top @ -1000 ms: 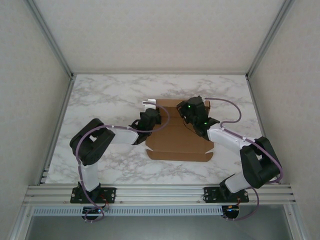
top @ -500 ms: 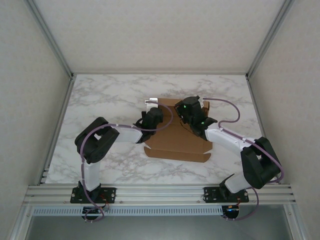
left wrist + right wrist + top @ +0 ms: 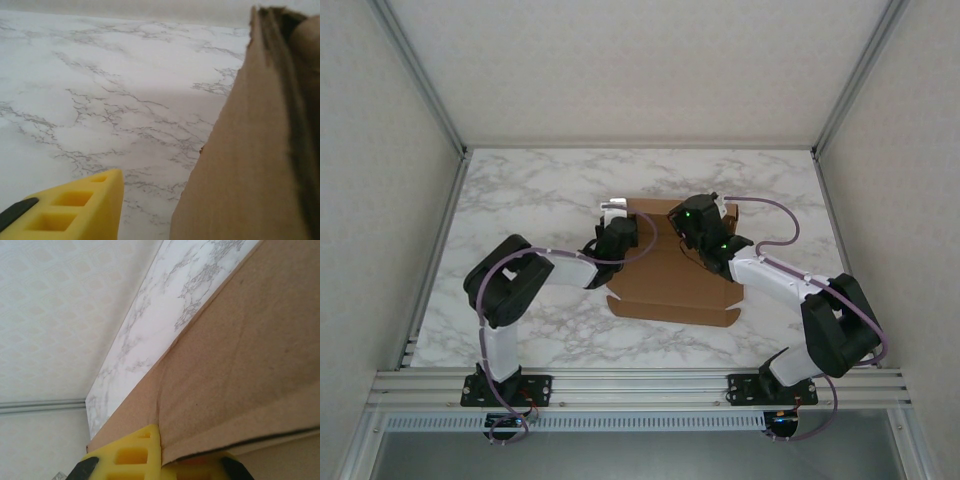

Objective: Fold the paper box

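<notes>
The paper box [image 3: 670, 285] is a brown cardboard sheet lying mid-table, its front flap folded along the near edge. My left gripper [image 3: 617, 232] is at the box's back left corner. In the left wrist view one yellow finger [image 3: 80, 210] stands apart from a raised cardboard wall [image 3: 255, 150], with bare marble between them; the other finger is hidden behind that wall. My right gripper [image 3: 694, 222] is at the box's back edge. In the right wrist view its yellow fingers [image 3: 130, 455] are shut on a cardboard flap [image 3: 235, 365], pinching its edge.
The marble table [image 3: 520, 200] has open room to the left, right and behind the box. Aluminium frame posts and pale walls enclose the table. A metal rail [image 3: 640, 385] runs along the near edge by the arm bases.
Both grippers have shifted a little to the left, and the box has slid slightly left with them. The right gripper has kept its hold on the flap.
</notes>
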Motion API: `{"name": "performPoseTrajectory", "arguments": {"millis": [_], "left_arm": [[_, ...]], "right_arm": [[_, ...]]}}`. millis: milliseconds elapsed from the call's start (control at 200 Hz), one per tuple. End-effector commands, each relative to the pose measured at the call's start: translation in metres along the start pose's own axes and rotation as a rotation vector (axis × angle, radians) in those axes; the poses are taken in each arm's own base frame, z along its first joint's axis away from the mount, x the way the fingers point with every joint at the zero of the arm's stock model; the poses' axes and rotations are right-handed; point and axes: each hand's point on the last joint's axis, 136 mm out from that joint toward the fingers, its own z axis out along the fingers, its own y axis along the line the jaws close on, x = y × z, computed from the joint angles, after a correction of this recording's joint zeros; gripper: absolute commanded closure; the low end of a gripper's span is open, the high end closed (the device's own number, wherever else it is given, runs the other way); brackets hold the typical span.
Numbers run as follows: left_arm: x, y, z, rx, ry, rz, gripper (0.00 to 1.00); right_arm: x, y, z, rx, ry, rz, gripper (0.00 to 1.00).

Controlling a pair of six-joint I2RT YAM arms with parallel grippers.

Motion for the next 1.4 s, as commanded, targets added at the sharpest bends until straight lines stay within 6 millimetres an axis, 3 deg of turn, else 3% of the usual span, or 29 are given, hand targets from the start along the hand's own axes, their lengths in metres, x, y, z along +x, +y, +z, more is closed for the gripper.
{"name": "performPoseTrajectory", "arguments": {"millis": [0,220,411,541,736,881,976,1137,1397], "left_arm": [[0.011,0.025,-0.001,-0.036,0.044,-0.009,0.56],[0.019,0.024,0.000,-0.032,0.073,-0.004,0.56],[0.020,0.021,-0.005,-0.026,0.081,-0.005,0.47],[0.022,0.023,-0.010,-0.014,0.081,-0.010,0.46],[0.011,0.024,-0.019,0.019,0.046,-0.041,0.42],[-0.001,0.020,-0.023,0.044,0.017,-0.059,0.30],[-0.002,0.020,-0.023,0.059,0.014,-0.058,0.28],[0.007,0.027,-0.016,0.056,0.033,-0.065,0.32],[0.024,0.017,-0.002,0.088,0.082,-0.061,0.46]], "right_arm": [[-0.011,-0.022,-0.004,0.094,-0.047,-0.064,1.00],[-0.014,-0.014,-0.004,0.076,-0.056,-0.060,1.00],[-0.014,-0.008,-0.001,0.057,-0.055,-0.041,1.00],[-0.017,-0.005,0.003,0.031,-0.058,-0.024,1.00],[-0.017,-0.010,0.011,-0.016,-0.047,0.021,1.00],[-0.017,-0.015,0.022,-0.067,-0.009,0.084,1.00],[-0.018,-0.015,0.024,-0.074,-0.010,0.099,1.00],[-0.022,-0.010,0.023,-0.081,-0.012,0.103,1.00],[-0.019,-0.009,0.025,-0.080,0.008,0.108,1.00]]}}
